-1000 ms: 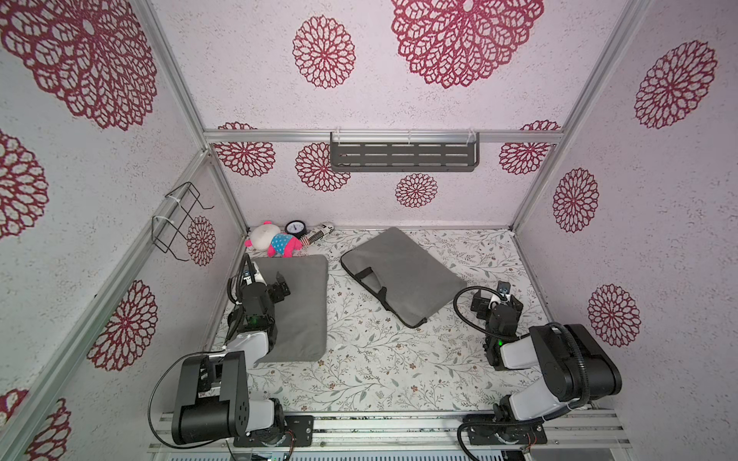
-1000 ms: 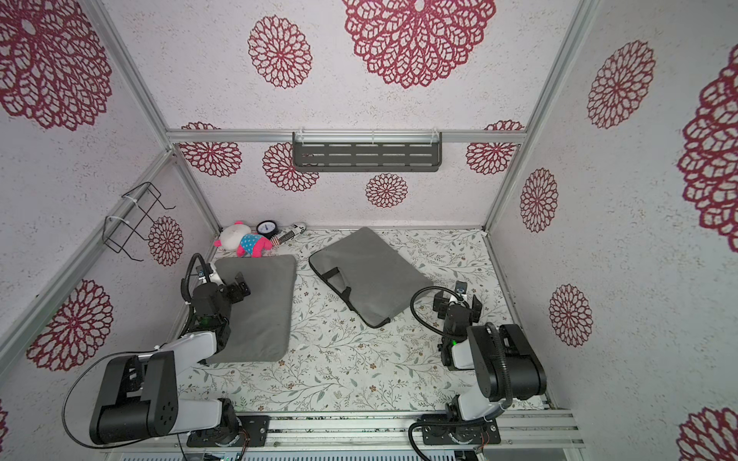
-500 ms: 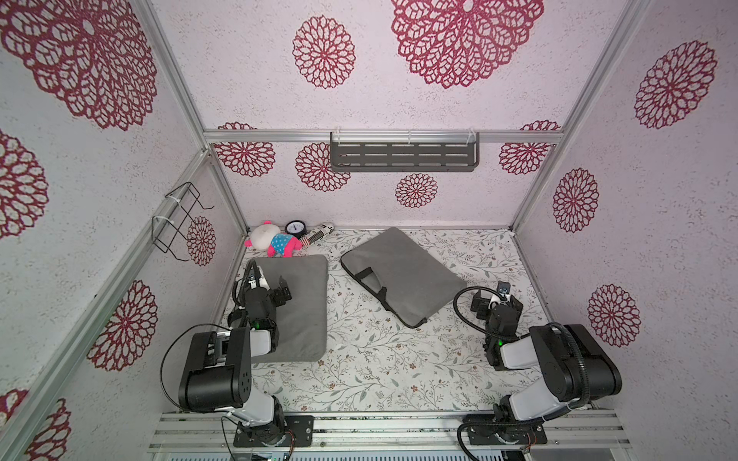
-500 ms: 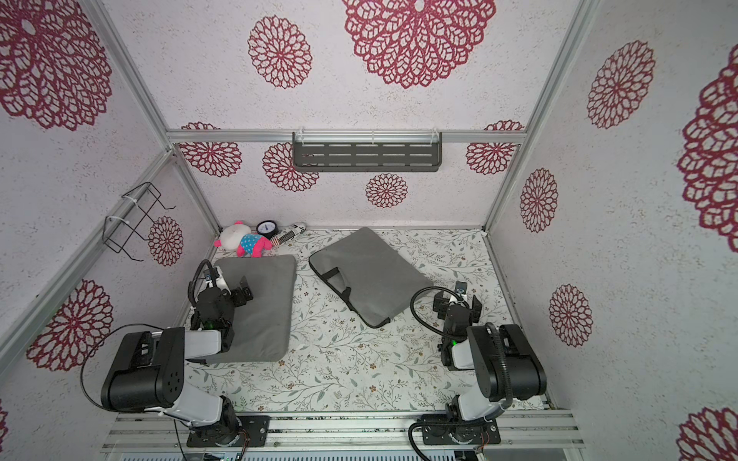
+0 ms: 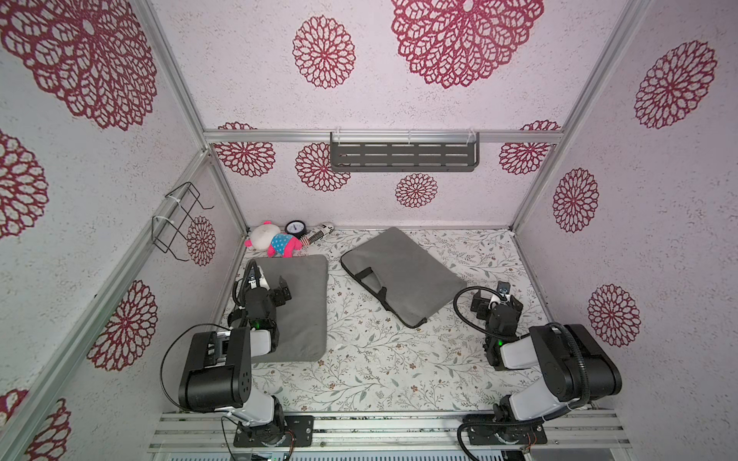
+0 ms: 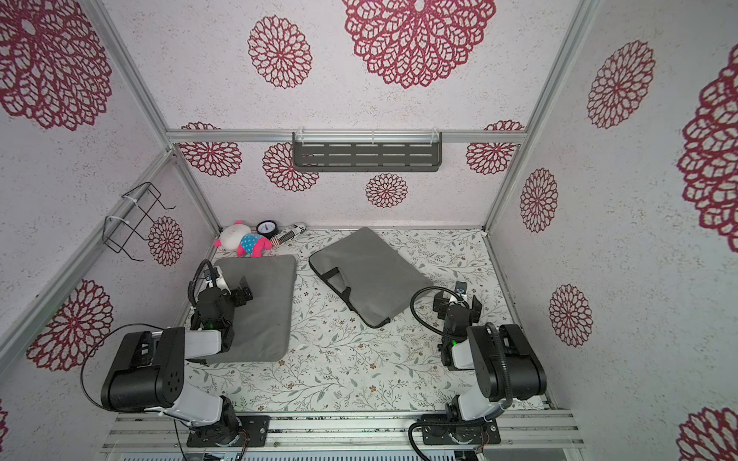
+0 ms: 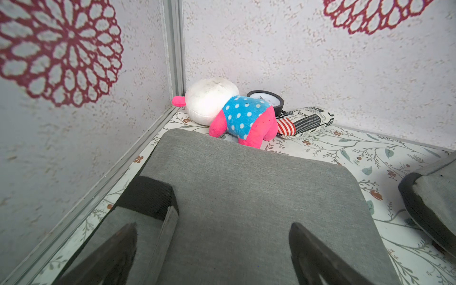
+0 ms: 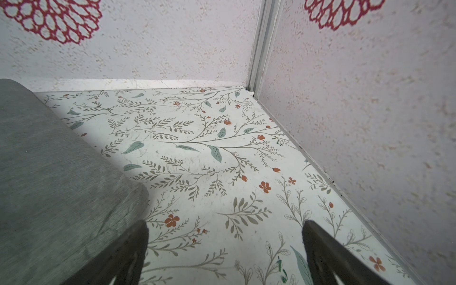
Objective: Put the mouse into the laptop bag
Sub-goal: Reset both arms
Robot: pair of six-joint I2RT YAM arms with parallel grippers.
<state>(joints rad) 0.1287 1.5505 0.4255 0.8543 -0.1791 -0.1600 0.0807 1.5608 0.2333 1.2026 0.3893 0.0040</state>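
On the floral tabletop (image 5: 379,359), just toward 12 o'clock from its centre, you have the laptop bag (image 5: 403,271) lying flat and turned askew. Its black handles sit along the edge facing 8 o'clock. The mouse shows in none of your views, so you cannot tell where it is.

At 9 o'clock a grey sleeve (image 5: 303,303) lies flat, close to the side wall and apart from the bag. Your left gripper (image 5: 271,285) hangs over the sleeve's 10 o'clock part. In the left wrist view its fingers (image 7: 123,241) stand wide apart with only grey fabric between them, holding nothing. A black patch on the sleeve lies just ahead of one finger.

At 3 o'clock your right gripper (image 5: 497,307) sits low over bare tabletop, just beside the bag's nearest corner. In the right wrist view the right gripper (image 8: 225,224) is spread just as wide and is empty, with the bag (image 8: 49,172) lying off to one side.

In the 11 o'clock corner you have a plush toy (image 5: 273,241), a small round clock (image 5: 296,229) and a printed pouch (image 5: 319,233) huddled together, beyond the sleeve's far edge. A grey slotted shelf (image 5: 403,155) hangs on the 12 o'clock wall, and a black wire rack (image 5: 179,219) on the 9 o'clock wall.
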